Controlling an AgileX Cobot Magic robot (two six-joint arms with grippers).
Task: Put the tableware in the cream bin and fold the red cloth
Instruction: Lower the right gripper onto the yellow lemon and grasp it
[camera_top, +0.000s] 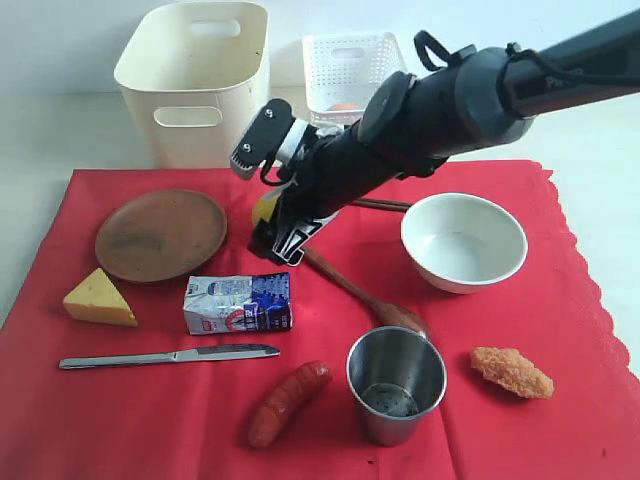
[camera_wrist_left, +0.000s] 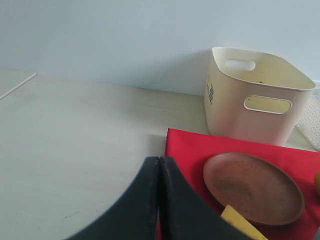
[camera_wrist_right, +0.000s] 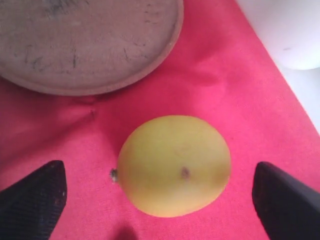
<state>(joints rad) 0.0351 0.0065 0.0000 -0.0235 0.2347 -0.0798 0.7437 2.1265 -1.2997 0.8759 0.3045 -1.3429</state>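
The right gripper (camera_wrist_right: 161, 197) has its fingers (camera_wrist_right: 35, 195) spread wide, one on each side of a yellow lemon (camera_wrist_right: 175, 165). They do not touch it. The lemon lies on the red cloth (camera_wrist_right: 220, 75), just beside the brown plate (camera_wrist_right: 85, 40). The left gripper (camera_wrist_left: 159, 200) has its fingers pressed together with nothing between them, well away from the plate. The cream bin (camera_top: 195, 80) stands behind the plate, off the cloth. The knife (camera_top: 170, 355) lies in front of the plate. The white bowl (camera_top: 463, 240) and steel cup (camera_top: 395, 382) sit well apart from the plate, past the lemon.
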